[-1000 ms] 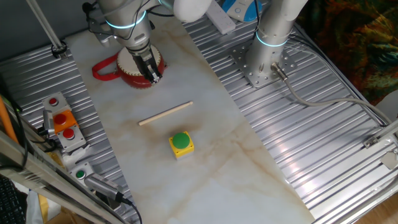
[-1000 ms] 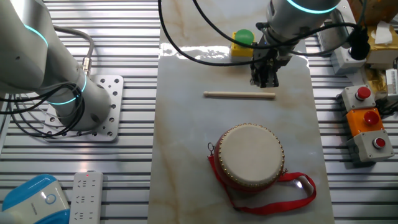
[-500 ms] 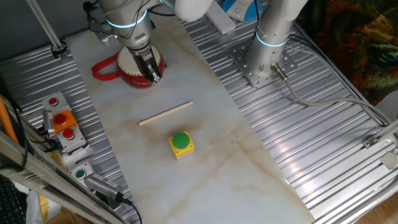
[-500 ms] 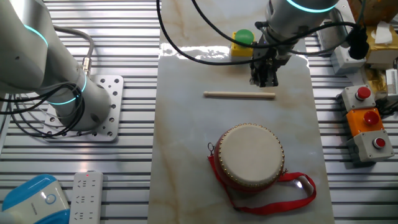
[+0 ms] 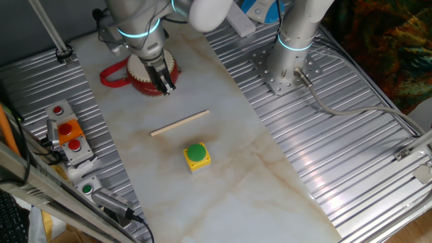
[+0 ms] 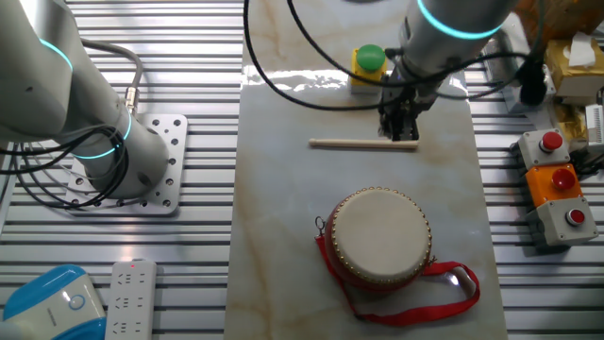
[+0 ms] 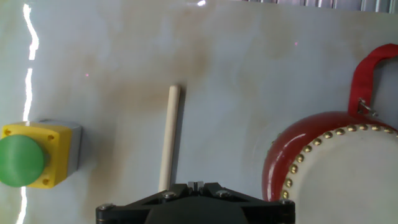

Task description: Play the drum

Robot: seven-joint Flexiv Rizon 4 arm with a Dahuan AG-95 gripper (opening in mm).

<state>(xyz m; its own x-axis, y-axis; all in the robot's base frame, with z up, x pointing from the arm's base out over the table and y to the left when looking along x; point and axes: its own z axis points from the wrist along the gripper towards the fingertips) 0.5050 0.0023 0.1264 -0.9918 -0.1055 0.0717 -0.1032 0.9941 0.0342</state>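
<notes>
White marble worktop [image 6: 274,189]: your claw [image 6: 400,127], state I cannot tell, hovers over the stick [image 6: 363,144]; next, grasp it for the drum [image 6: 381,234].

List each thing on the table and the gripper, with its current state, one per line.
drum: upright on the table, skin up, untouched.
red strap: lying slack beside the drum.
wooden stick: lying flat, not gripped.
yellow box with green button: sitting alone, not touched.
gripper: above the stick's end, holding nothing; whether the jaws are open cannot be told.
</notes>
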